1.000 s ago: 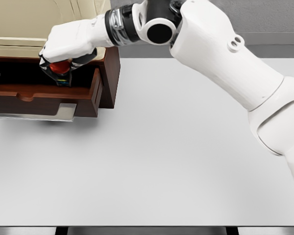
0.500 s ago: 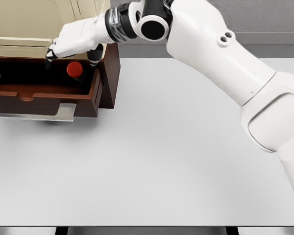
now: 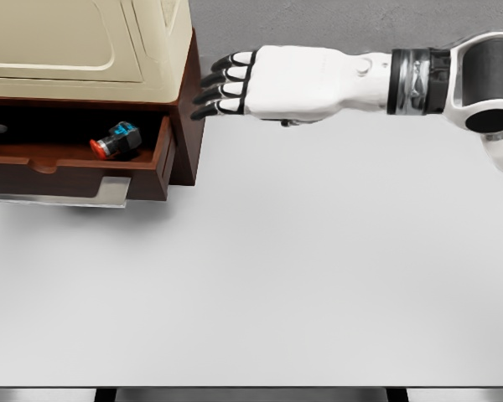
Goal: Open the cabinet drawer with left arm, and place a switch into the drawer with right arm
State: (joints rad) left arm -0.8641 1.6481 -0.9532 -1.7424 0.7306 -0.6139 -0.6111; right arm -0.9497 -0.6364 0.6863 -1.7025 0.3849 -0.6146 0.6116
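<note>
A wooden cabinet [image 3: 184, 126] with a cream upper part stands at the back left of a plain white table [image 3: 302, 276]. Its drawer [image 3: 84, 163] is pulled open toward the viewer. Inside, near the drawer's right wall, lies the switch [image 3: 116, 140], a small dark body with a red button. It rests on its side, its long axis slanting from lower left, where the red end points, to upper right.

The right hand [image 3: 264, 84] comes in from the right edge on a white arm and hovers flat above the table, just right of the cabinet's side. Its fingers [image 3: 218, 86] are straight, held side by side and pointing left; they grip nothing. The switch lies to the left of and below the fingertips, with the cabinet wall between them.

The left hand is not in view. A grey wall runs behind the table.

The placing looks complete; judging from this, closing or withdrawing would be what remains.
</note>
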